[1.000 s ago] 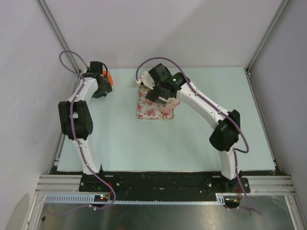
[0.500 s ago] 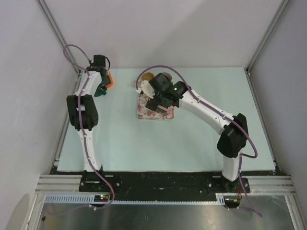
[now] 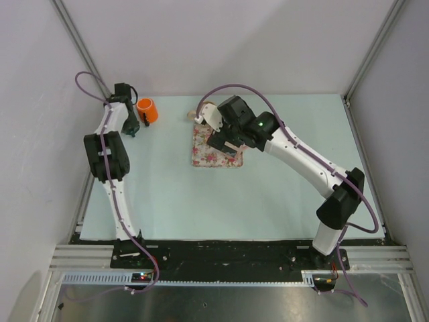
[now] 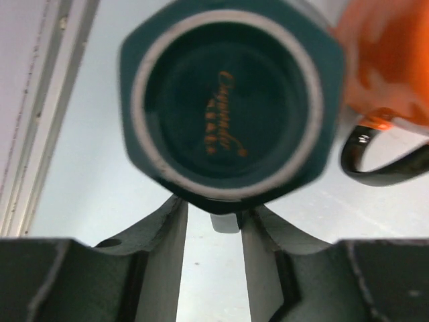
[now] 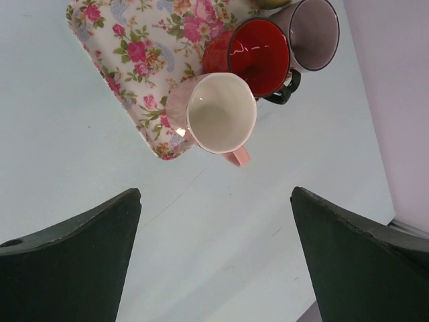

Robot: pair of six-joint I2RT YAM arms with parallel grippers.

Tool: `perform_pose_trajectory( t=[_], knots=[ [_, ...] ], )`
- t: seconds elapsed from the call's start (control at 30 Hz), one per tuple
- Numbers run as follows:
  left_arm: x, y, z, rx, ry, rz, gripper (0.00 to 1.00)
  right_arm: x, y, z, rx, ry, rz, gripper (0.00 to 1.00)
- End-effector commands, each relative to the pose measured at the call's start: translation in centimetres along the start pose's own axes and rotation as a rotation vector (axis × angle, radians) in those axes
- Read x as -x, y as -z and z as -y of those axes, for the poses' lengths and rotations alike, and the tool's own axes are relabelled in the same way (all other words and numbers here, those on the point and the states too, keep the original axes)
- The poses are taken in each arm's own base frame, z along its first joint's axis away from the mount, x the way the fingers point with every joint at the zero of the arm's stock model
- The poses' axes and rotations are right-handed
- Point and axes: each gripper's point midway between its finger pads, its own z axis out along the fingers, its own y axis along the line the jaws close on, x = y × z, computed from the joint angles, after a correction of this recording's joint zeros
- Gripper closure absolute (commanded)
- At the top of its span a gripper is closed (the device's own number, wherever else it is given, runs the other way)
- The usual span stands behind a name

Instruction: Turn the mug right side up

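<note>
since a second ago my left arm has drawn back into the far left corner of the table (image 3: pixel 201 201). the orange mug (image 3: pixel 146 109) it half covered now shows whole, and my left gripper (image 4: pixel 216 213) has narrowed a good deal. it hangs over the teal mug (image 4: pixel 228 100), which stands upside down in that far left corner. the mug's ringed base, with orange lettering, faces my wrist camera. my fingers (image 4: pixel 167 235) stand close together on either side of a small stub at the mug's near edge. i cannot tell whether they pinch it or only flank it. the orange mug stands mouth up just beside the teal one, on the side toward the table's middle, and a glossy black handle (image 4: pixel 385 157) curls out under it in the wrist view.

further right, my right arm has stretched out and its elbow has swung toward the right edge. my right gripper (image 5: pixel 216 194) has kept its place above the flowered tray (image 5: pixel 114 54), near the middle of the far edge. its jaws are spread wide with nothing between them. below them a pink mug (image 5: pixel 218 114) stands mouth up on a corner of the tray, white inside, its handle pointing off the tray. a red mug (image 5: pixel 258 57) sits close against it at the tray's edge. a grey mug (image 5: pixel 315 33) stands just beyond the red one, and both are mouth up.
</note>
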Motion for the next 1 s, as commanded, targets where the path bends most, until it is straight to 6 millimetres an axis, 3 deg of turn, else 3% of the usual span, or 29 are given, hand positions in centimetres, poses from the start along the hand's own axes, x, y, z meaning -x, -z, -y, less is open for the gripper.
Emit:
perform_pose_trajectory(
  t=[0.0, 0.17, 0.27, 0.33, 0.4, 0.43, 0.53, 0.73, 0.83, 0.87, 0.97],
  knots=[
    [0.2, 0.4, -2.2, 0.046, -0.073, -0.003, 0.59, 1.3, 1.3, 0.3, -0.010, -0.004, 0.072, 0.00],
    [0.5, -0.4, -2.2, 0.032, -0.131, -0.006, 0.57, 1.0, 0.9, -0.2, 0.007, 0.000, 0.059, 0.01],
    [0.7, -1.1, -0.9, -0.037, -0.178, -0.011, 0.60, 0.9, 0.7, -0.3, 0.012, 0.002, 0.052, 0.00],
    [0.7, -1.4, -0.6, -0.059, -0.201, -0.011, 0.68, 0.8, 0.7, -0.4, 0.014, 0.003, 0.047, 0.01],
    [0.6, -1.4, -0.5, -0.072, -0.207, -0.016, 0.90, 0.7, 0.7, -0.3, 0.009, -0.001, 0.043, 0.01],
    [0.8, -1.2, -0.5, -0.078, -0.207, -0.011, 0.95, 0.7, 0.8, -0.2, 0.003, -0.007, 0.043, 0.01],
    [1.4, 0.2, -0.7, -0.098, -0.207, 0.007, 0.99, 0.9, 1.2, -0.2, 0.006, -0.026, 0.053, 0.01],
    [1.1, 7.2, -0.5, -0.266, -0.200, 0.046, 1.00, 2.6, 3.7, -0.8, 0.037, -0.070, 0.187, 0.01],
    [-0.6, 12.0, -0.2, -0.373, -0.199, 0.063, 1.00, 3.7, 5.0, -1.1, 0.038, -0.067, 0.326, 0.01],
    [-0.9, 14.5, 0.0, -0.420, -0.197, 0.088, 1.00, 4.5, 6.1, -0.6, 0.014, -0.070, 0.395, 0.01],
    [-3.8, 19.3, 0.4, -0.543, -0.193, 0.092, 1.00, 6.3, 7.9, -0.7, -0.006, -0.078, 0.588, 0.01]
  ],
)
